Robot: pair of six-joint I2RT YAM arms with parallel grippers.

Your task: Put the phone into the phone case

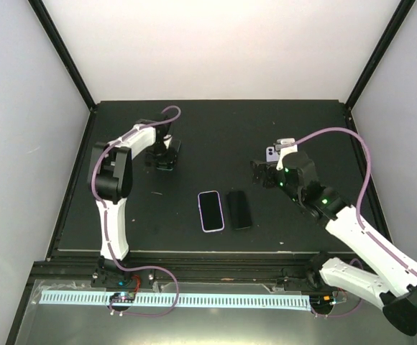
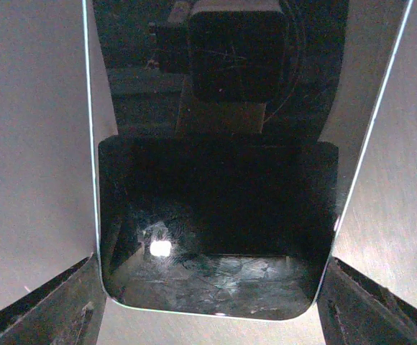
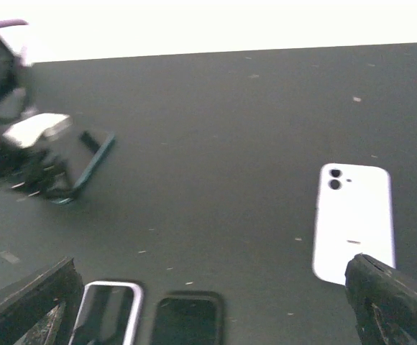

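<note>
Jaws of left gripper (image 1: 164,161) are clamped on teal-rimmed case (image 3: 95,155), tilted, far left on table (image 1: 302,122); right gripper (image 1: 263,173) is held wide open, white phone (image 3: 352,223) face-down just beside it.

glossy phone case (image 2: 216,215), matt table (image 1: 302,122)

White phone (image 3: 352,219), black table (image 3: 230,129)

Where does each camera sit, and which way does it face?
Top: above, behind the arms, looking down on the black table; left arm and right arm show.
Left wrist: on that left arm, facing a dark slab between its fingers.
Right wrist: raised, facing across the table past a white phone; its fingertips show.
Shared: top also shows that phone.
</note>
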